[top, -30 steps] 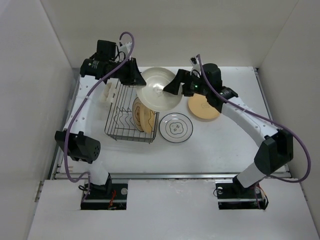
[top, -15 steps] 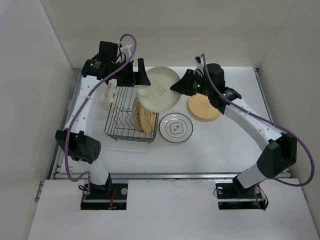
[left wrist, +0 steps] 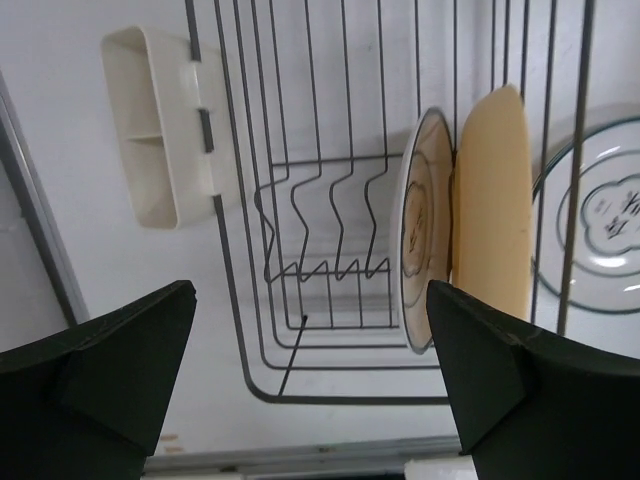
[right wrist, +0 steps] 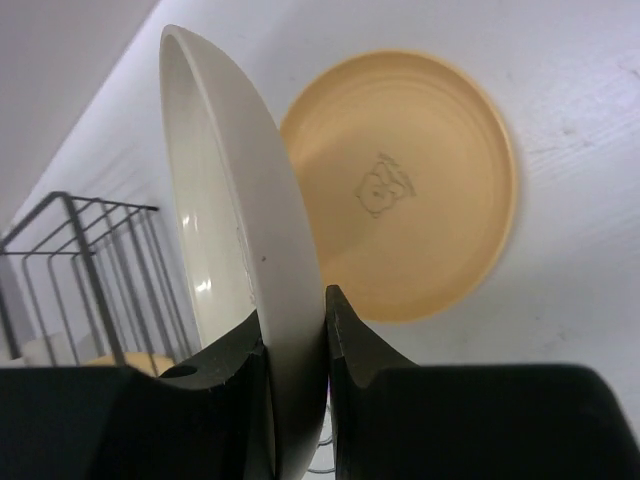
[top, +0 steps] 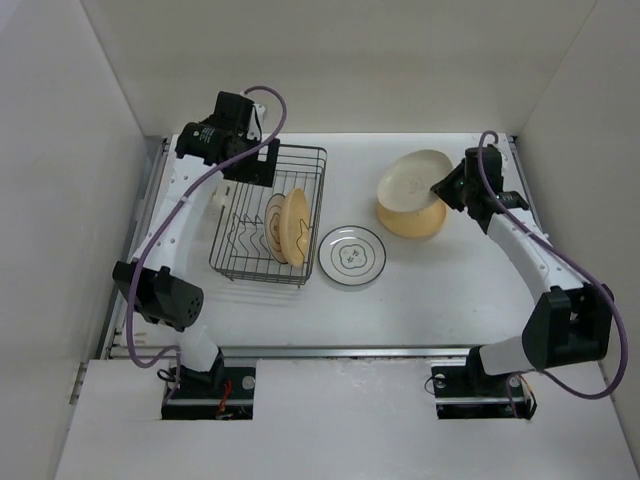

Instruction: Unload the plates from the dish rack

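- Right end effector (top: 447,186) pinches a cream plate (top: 412,178) by the rim above a tan plate (top: 415,226) at 2 o'clock;
- Left end effector (top: 262,166), spread wide, hovers over the dish rack (top: 300,150) at 10 o'clock; two plates (top: 286,228) stand inside;
- A ringed white plate (top: 351,254) lies at the rack's 3 o'clock.

My table (top: 440,290), boxed in white
Plain walls (top: 350,60) stand left, far and right; the light is even.
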Action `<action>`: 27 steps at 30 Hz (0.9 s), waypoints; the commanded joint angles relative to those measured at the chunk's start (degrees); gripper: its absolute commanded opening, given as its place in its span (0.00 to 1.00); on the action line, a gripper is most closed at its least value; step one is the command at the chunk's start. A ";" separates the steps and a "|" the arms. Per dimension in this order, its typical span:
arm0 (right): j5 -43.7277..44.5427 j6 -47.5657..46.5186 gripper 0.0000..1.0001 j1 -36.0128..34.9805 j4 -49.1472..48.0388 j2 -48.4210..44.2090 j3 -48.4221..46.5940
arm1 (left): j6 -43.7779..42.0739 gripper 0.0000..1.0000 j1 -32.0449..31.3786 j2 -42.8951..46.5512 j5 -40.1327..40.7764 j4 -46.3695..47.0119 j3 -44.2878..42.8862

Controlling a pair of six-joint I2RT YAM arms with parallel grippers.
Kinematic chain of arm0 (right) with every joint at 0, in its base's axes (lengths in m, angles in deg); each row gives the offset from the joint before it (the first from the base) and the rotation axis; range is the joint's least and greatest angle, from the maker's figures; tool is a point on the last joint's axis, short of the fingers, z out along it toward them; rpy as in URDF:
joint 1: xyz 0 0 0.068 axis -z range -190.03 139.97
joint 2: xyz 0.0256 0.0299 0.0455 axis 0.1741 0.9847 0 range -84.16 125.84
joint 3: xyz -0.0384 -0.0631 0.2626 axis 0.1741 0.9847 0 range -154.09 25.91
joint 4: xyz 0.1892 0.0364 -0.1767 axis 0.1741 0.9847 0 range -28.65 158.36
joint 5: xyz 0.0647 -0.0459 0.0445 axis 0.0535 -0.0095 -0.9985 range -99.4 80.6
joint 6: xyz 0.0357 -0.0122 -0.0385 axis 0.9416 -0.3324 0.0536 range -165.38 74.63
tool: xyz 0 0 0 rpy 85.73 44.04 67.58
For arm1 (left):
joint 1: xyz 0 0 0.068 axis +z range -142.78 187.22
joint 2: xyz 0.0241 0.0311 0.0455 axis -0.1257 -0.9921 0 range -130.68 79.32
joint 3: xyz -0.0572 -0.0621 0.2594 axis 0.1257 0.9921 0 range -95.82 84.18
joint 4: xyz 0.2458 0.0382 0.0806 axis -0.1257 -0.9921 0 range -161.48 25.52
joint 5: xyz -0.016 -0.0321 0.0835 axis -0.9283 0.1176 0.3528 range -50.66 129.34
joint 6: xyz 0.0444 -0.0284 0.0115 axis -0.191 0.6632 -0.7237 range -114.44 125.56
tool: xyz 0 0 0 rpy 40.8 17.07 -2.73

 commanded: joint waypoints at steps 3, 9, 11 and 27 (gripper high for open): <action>0.56 0.83 0.00 1.84 -2.57 3.90 2.88 | -3.22 1.00 -1.64 -1.95 4.08 -4.61 3.25; -2.86 -2.68 0.04 3.16 -3.64 11.54 1.48 | -3.22 1.00 -1.64 -2.48 3.03 -5.13 3.79; -3.75 -4.61 0.34 3.16 -3.11 12.78 0.78 | -3.22 1.00 -1.64 -2.48 3.03 -5.14 3.79; 1.44 -7.79 0.75 3.16 4.81 15.16 0.78 | -3.84 0.88 -4.19 -6.61 2.76 -8.22 5.00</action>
